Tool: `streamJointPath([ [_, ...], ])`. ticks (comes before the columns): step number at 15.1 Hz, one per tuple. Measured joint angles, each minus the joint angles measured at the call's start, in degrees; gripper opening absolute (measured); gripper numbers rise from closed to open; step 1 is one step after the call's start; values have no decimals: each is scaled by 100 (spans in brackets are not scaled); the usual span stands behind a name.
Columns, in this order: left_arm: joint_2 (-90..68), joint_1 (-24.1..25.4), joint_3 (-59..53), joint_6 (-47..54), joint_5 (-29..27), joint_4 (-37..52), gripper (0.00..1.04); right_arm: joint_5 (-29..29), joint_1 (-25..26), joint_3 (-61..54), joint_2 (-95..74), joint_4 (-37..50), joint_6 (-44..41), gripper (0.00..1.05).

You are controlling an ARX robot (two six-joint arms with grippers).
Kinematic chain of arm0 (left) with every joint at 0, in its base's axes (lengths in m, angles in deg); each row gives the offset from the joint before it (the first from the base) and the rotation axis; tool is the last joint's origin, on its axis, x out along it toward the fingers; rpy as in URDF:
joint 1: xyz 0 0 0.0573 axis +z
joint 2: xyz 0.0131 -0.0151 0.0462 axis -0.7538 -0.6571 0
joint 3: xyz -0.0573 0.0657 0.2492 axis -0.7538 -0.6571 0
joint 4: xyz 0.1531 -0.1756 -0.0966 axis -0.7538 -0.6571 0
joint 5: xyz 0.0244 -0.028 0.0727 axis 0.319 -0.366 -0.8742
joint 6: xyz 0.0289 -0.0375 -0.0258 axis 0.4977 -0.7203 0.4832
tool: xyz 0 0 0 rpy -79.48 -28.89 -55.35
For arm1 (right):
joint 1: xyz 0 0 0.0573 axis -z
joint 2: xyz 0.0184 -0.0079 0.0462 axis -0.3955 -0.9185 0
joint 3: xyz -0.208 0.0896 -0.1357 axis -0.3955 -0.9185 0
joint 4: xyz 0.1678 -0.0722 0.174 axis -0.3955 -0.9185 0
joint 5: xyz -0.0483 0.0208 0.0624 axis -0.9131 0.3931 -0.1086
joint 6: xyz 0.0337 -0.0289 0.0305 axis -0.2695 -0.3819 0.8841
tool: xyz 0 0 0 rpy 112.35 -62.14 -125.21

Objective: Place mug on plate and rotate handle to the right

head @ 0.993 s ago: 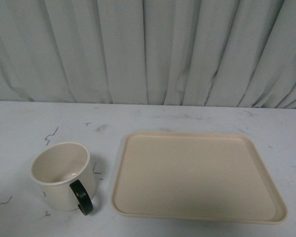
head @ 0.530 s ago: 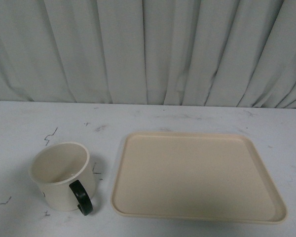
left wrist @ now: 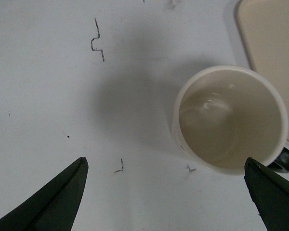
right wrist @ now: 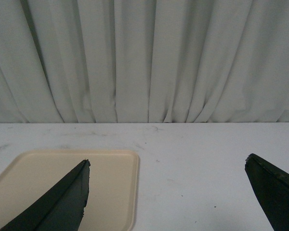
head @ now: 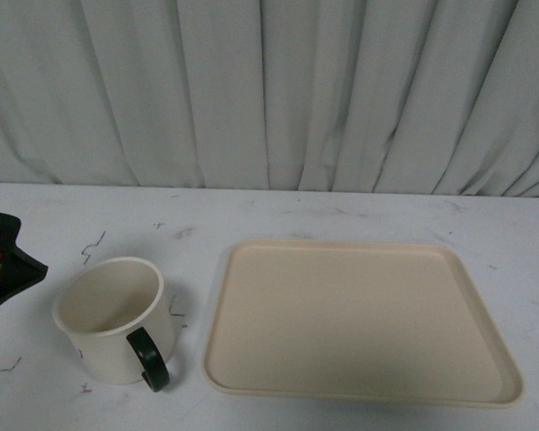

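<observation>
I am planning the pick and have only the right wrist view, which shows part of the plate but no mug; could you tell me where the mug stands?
Observer: The mug stands upright on the table, left of the plate and apart from it.
Operator: Thank you. Which way does its handle point?
Observer: The handle points toward the robot, slightly to the right.
Operator: Is the left gripper on it yet?
Observer: No. The left gripper is open and holds nothing; in the front view it shows left of the mug, apart from it.
</observation>
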Motion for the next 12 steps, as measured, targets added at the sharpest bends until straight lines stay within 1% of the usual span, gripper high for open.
streamJointPath([
  [3,-748,-48,374,-492,4,-24,98,0,0,0,0,0,0,98],
  [9,-1596,-136,643,-861,-164,306,98,0,0,0,0,0,0,98],
  [12,-1937,-245,688,-1014,-369,391,98,0,0,0,0,0,0,98],
])
